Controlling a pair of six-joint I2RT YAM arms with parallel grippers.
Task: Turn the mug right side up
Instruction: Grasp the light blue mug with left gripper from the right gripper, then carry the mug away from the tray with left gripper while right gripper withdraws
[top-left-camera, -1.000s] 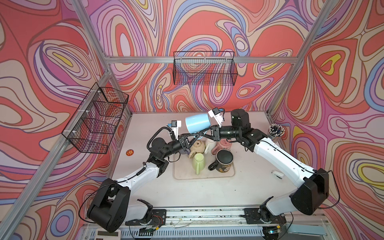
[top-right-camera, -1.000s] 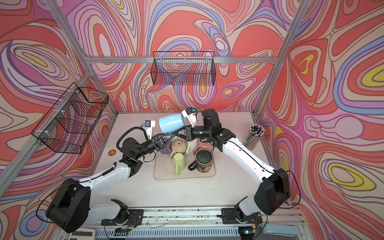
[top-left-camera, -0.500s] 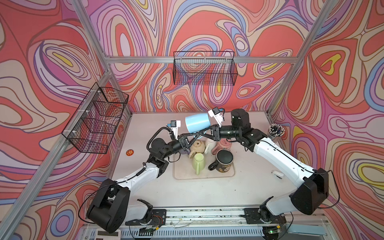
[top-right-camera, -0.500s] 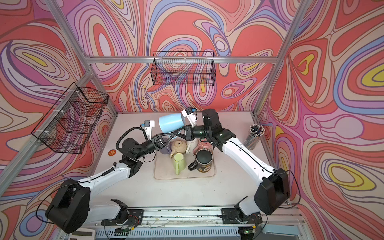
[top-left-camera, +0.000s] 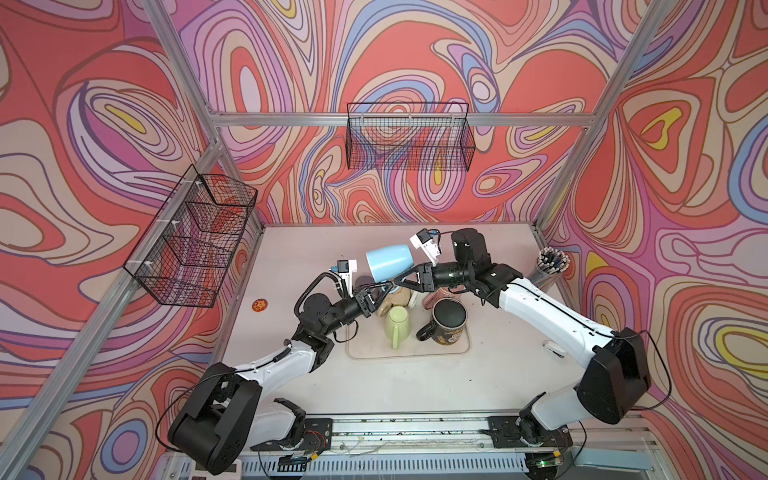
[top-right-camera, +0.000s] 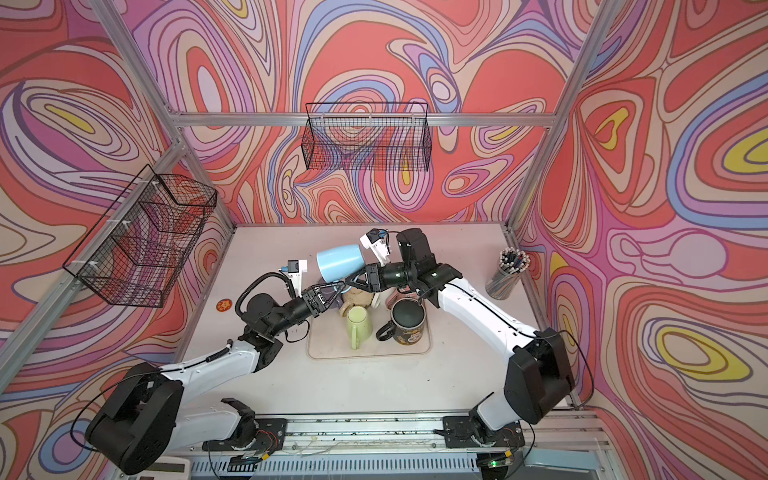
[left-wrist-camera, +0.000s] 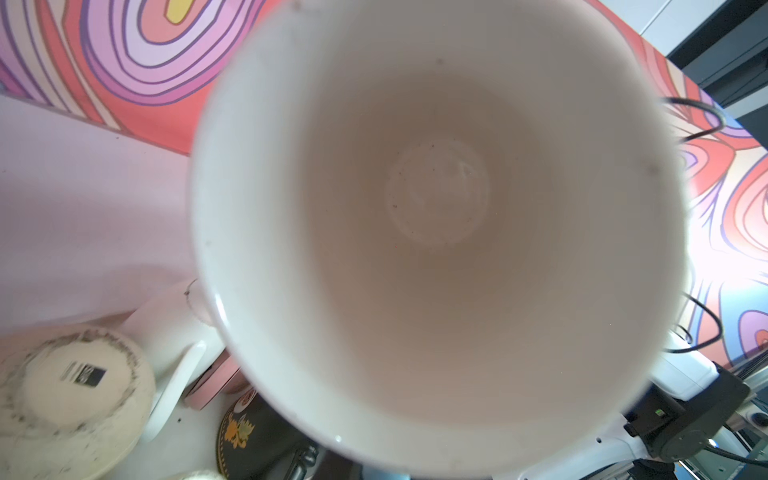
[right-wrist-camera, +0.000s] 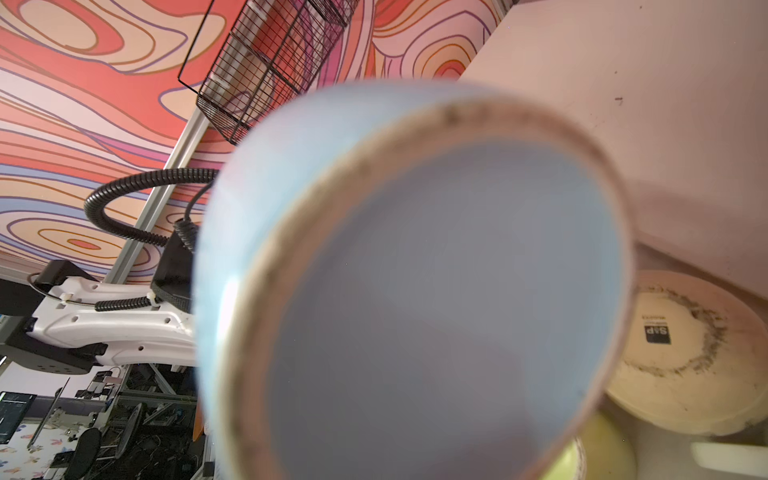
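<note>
While the blue mug (top-left-camera: 388, 262) hangs on its side above the tray (top-left-camera: 415, 356), we hold it from below.
Our left gripper (top-left-camera: 384, 286) is pinched on the blue mug's lower side, mouth facing that wrist, so we can swing it upright; whether the right gripper (top-left-camera: 402, 282), meeting it above the tray, is spread we cannot tell.

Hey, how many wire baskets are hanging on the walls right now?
2. The compartmented wire basket hangs on the left wall, and the long wire basket hangs on the back wall. No others seem hidden.
</note>
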